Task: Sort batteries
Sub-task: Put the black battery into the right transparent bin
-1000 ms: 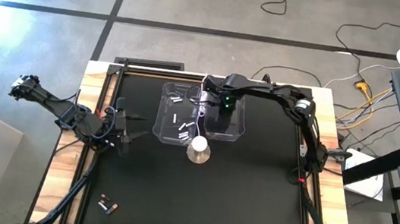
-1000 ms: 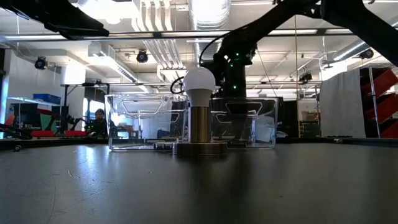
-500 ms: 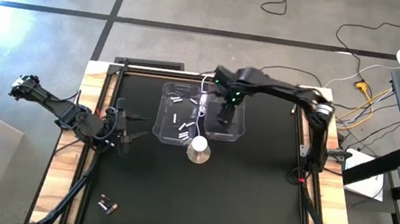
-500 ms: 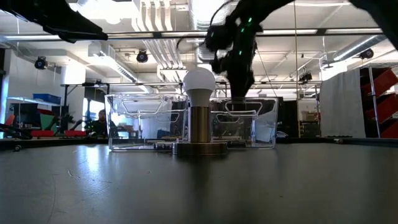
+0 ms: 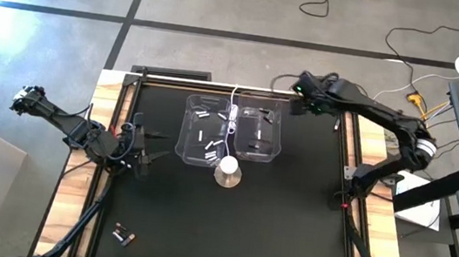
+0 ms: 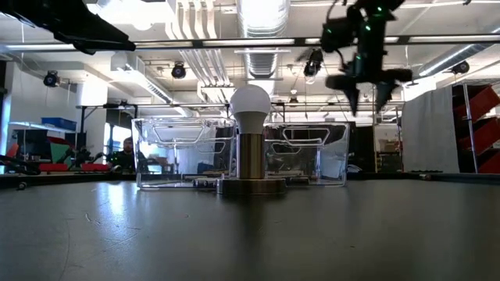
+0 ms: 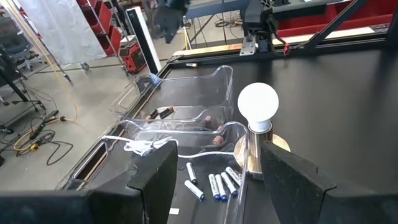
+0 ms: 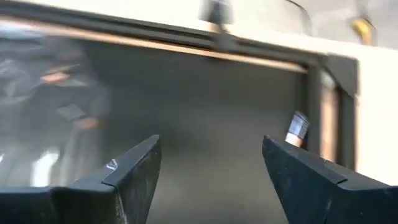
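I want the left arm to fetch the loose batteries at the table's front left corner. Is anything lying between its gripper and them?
Nothing visible does. The left gripper hangs open near the table's left edge, and only bare black table lies between it and the loose batteries. The bins and lamp stand off to its right.

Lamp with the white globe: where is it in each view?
High: lamp at table centre, just in front of the two clear bins.
Low: centre, standing in front of the bins.
Left wrist: right of centre, beside the bins.
Right wrist: not in it.
Shared landmark: the bins.
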Controlling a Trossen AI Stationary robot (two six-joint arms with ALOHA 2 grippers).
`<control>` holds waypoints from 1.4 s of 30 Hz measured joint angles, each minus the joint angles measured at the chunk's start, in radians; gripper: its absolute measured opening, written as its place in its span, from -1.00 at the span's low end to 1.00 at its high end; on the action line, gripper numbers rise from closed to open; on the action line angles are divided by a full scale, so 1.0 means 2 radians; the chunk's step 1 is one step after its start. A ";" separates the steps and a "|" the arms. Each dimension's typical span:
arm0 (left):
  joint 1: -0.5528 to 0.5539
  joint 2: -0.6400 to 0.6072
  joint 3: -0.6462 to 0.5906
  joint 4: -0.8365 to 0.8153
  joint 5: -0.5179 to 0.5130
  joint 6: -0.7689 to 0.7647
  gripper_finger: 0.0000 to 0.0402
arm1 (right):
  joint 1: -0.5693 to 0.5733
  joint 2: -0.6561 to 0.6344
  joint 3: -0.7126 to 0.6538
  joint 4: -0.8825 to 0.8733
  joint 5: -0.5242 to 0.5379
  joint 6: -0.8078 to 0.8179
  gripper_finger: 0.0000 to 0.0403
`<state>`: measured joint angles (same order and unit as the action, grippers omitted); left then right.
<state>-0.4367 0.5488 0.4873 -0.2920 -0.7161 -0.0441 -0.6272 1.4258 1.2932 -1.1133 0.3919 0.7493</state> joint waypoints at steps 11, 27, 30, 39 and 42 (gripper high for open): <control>0.000 0.000 0.005 0.001 0.000 0.000 0.03 | -0.084 -0.020 -0.198 0.100 0.055 0.170 0.24; 0.000 0.001 0.008 -0.005 0.001 0.004 0.03 | -0.128 0.006 -0.307 0.259 0.087 0.224 0.22; 0.000 0.001 0.008 -0.005 0.001 0.004 0.03 | -0.128 0.009 -0.332 0.291 0.124 0.245 0.24; 0.000 0.001 0.008 -0.007 0.001 0.004 0.03 | -0.135 0.016 -0.411 0.467 0.128 0.246 0.15; 0.000 0.001 0.008 -0.007 0.001 0.004 0.03 | -0.133 0.030 -0.412 0.468 0.125 0.244 0.10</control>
<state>-0.4366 0.5503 0.5030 -0.3065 -0.7147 -0.0355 -0.8928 1.4850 0.4695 -0.1771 0.6422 1.2380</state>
